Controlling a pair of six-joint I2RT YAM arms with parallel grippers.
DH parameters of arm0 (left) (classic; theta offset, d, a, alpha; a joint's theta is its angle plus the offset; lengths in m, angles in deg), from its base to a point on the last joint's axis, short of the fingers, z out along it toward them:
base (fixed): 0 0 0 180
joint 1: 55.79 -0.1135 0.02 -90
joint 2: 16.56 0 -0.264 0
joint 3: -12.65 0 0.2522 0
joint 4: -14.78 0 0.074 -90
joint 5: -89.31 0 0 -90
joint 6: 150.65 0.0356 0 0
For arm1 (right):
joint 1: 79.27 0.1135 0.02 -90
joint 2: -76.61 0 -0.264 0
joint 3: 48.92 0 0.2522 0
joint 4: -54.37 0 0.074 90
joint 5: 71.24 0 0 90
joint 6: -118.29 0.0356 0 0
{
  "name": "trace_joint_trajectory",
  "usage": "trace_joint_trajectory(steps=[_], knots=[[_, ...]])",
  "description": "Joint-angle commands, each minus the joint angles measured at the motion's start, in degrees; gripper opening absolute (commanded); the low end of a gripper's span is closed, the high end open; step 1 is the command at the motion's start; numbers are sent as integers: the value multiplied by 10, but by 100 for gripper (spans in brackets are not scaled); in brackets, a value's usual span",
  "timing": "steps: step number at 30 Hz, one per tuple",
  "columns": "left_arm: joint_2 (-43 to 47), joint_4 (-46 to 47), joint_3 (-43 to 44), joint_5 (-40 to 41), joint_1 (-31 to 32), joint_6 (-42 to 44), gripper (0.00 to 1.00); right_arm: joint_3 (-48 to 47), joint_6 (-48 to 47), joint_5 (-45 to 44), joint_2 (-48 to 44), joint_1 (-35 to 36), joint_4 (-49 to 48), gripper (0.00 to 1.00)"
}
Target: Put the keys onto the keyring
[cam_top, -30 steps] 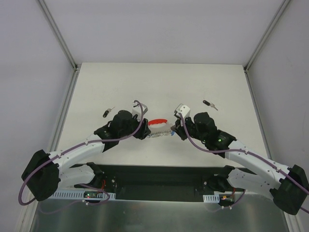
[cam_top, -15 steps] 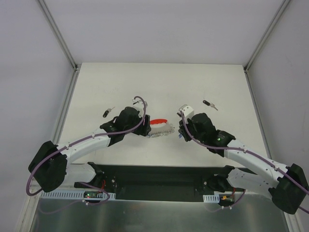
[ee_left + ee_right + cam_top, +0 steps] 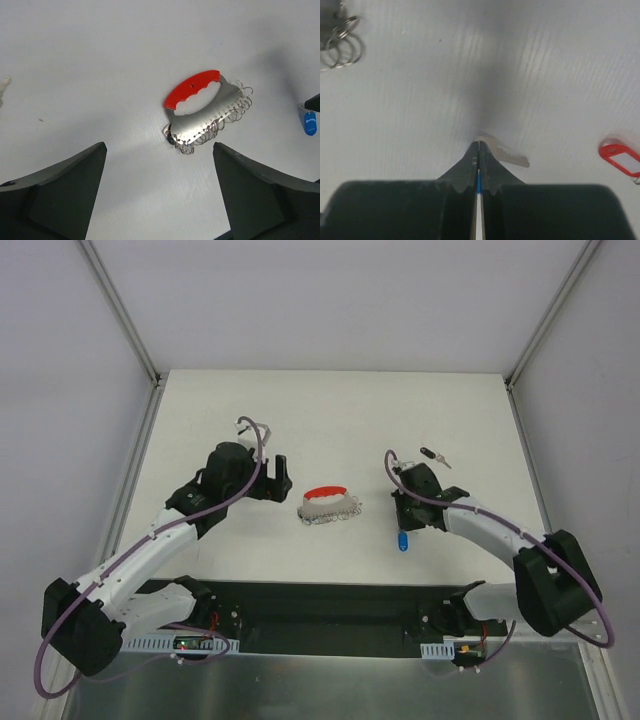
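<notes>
Our keyring (image 3: 325,502) lies flat in the middle of the table (image 3: 400,410), red band on the far side. To its right and slightly nearer, we have the blue-headed key (image 3: 402,539) pinched in our right gripper (image 3: 478,146), jaws pressed tight, silver blade poking past the tips. Left of the keyring, our left gripper (image 3: 277,480) gapes wide, holding nothing. A black-headed key (image 3: 433,455) lies farther right.

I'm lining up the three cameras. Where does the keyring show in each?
Top: keyring near the picture's centre.
Left wrist: keyring right of centre, whole.
Right wrist: only some wire loops, top-left corner.
Shared landmark: the blue key, seen in all three.
</notes>
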Motion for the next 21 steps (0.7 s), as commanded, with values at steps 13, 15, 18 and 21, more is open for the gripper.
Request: trace_joint_trajectory(steps=[13, 15, 18, 21], knots=[[27, -110, 67, -39, -57, 145, 88, -86, -53, 0, 91, -45, -41, 57], [40, -110, 61, -36, -57, 163, 88, -91, -89, 15, 62, -44, -40, 60], [63, -110, 53, -27, -57, 195, 88, -111, -153, 31, 44, -36, -32, 60], [90, -110, 46, -15, -57, 215, 91, -160, -246, 77, 63, -26, 16, 61]])
